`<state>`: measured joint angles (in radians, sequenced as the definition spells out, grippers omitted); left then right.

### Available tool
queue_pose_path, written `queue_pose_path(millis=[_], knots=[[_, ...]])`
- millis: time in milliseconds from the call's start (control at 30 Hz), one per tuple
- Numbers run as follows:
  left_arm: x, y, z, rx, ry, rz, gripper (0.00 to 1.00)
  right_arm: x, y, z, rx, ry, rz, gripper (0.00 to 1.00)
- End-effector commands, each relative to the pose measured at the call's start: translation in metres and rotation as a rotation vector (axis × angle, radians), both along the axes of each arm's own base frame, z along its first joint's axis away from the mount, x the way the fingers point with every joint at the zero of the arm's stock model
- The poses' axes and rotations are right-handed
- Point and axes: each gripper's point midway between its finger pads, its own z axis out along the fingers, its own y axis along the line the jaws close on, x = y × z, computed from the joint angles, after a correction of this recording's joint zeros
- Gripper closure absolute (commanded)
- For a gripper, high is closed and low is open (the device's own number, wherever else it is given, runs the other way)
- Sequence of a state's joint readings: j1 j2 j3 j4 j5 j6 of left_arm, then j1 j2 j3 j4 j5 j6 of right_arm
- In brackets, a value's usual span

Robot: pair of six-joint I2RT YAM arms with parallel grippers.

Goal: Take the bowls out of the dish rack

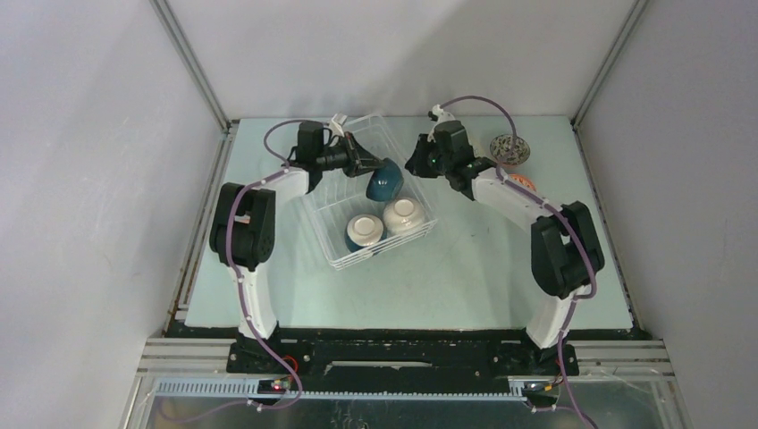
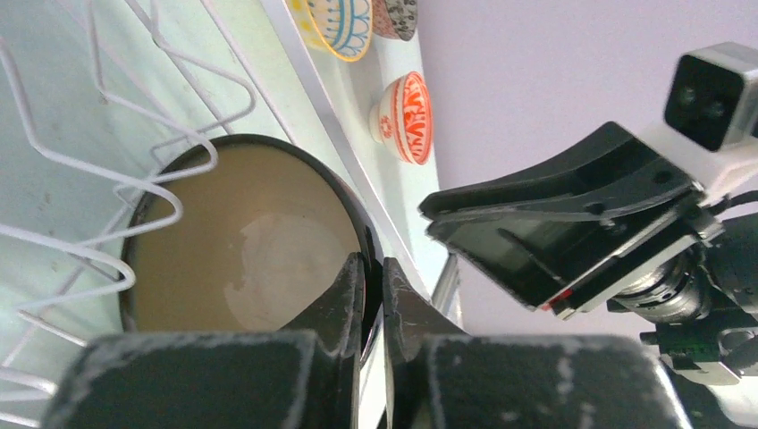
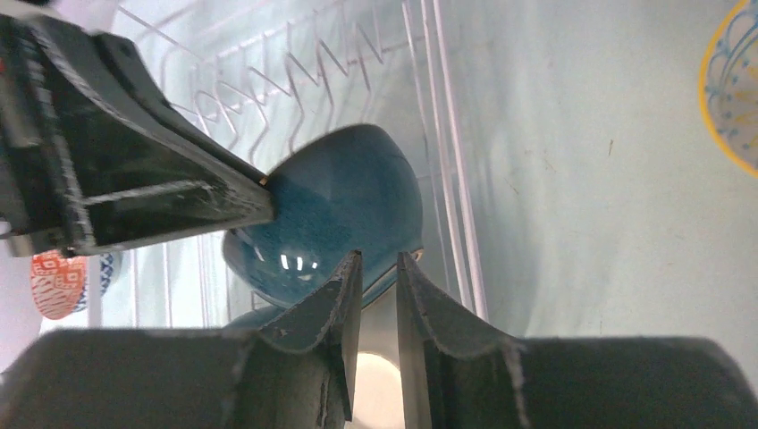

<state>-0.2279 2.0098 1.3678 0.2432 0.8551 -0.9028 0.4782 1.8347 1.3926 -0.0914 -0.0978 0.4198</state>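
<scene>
My left gripper [image 1: 369, 167] [image 2: 374, 264] is shut on the rim of a dark teal bowl [image 1: 384, 181] [image 2: 241, 259] [image 3: 340, 206], one finger inside its beige hollow and one outside. That bowl is tipped on its side at the far right of the white wire dish rack [image 1: 317, 232] [image 2: 134, 98] [image 3: 447, 179]. Two pale bowls [image 1: 364, 232] [image 1: 404, 214] lie in the rack's near part. My right gripper [image 1: 413, 166] [image 3: 378, 259] points at the teal bowl's outer wall from the right, jaws a narrow gap apart with nothing pinched.
A speckled bowl [image 1: 509, 149] [image 2: 398, 13], a red-patterned bowl [image 1: 521, 183] [image 2: 407, 116] and a yellow bowl [image 2: 340, 22] [image 3: 733, 89] stand on the table right of the rack. Beyond the rack's left side sits another red-patterned bowl [image 3: 54, 281]. Grey walls enclose the table.
</scene>
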Motion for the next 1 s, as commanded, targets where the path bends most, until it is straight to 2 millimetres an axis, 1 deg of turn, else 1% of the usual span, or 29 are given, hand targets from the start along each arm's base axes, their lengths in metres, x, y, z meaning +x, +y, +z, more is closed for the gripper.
queue_pose_path(millis=[0, 67, 100, 133, 167, 300, 400, 533, 567, 667, 733, 767, 867, 967], knots=[[-0.011, 0.003, 0.084, -0.17, -0.161, -0.021, 1.0, 0.0, -0.011, 0.048, 0.008, -0.127, -0.023, 0.72], [-0.013, 0.004, 0.093, -0.231, -0.163, -0.026, 1.0, -0.002, -0.012, 0.053, 0.007, -0.14, -0.029, 0.72], [-0.015, 0.005, 0.102, -0.269, -0.188, -0.035, 1.0, -0.003, -0.014, 0.055, 0.007, -0.141, -0.031, 0.72], [-0.016, 0.006, 0.104, -0.298, -0.17, -0.034, 1.0, -0.004, -0.014, 0.056, 0.008, -0.143, -0.031, 0.72], [-0.018, 0.008, 0.112, -0.339, -0.192, -0.042, 1.0, -0.005, -0.014, 0.057, 0.006, -0.143, -0.029, 0.72], [-0.027, 0.016, 0.134, -0.482, -0.21, -0.075, 1.0, -0.01, -0.015, 0.062, 0.0, -0.151, -0.029, 0.72], [-0.034, 0.018, 0.144, -0.555, -0.203, -0.099, 1.0, -0.012, -0.017, 0.068, -0.002, -0.16, -0.033, 0.72], [-0.042, 0.02, 0.147, -0.56, -0.206, -0.095, 1.0, -0.019, -0.022, 0.077, -0.004, -0.173, -0.038, 0.72], [-0.045, 0.02, 0.148, -0.559, -0.21, -0.096, 1.0, -0.022, -0.024, 0.082, -0.005, -0.182, -0.042, 0.72], [-0.058, 0.02, 0.154, -0.555, -0.227, -0.099, 1.0, -0.035, -0.036, 0.101, -0.022, -0.219, -0.053, 0.72], [-0.067, 0.019, 0.159, -0.555, -0.238, -0.103, 1.0, -0.044, -0.05, 0.116, -0.043, -0.256, -0.08, 0.72], [-0.073, 0.017, 0.162, -0.556, -0.244, -0.106, 1.0, -0.052, -0.057, 0.127, -0.044, -0.28, -0.092, 0.72], [-0.089, 0.01, 0.172, -0.552, -0.27, -0.122, 1.0, -0.072, -0.076, 0.141, -0.051, -0.311, -0.125, 0.72], [-0.105, -0.009, 0.175, -0.521, -0.271, -0.142, 1.0, -0.094, -0.092, 0.144, -0.04, -0.335, -0.157, 0.72]])
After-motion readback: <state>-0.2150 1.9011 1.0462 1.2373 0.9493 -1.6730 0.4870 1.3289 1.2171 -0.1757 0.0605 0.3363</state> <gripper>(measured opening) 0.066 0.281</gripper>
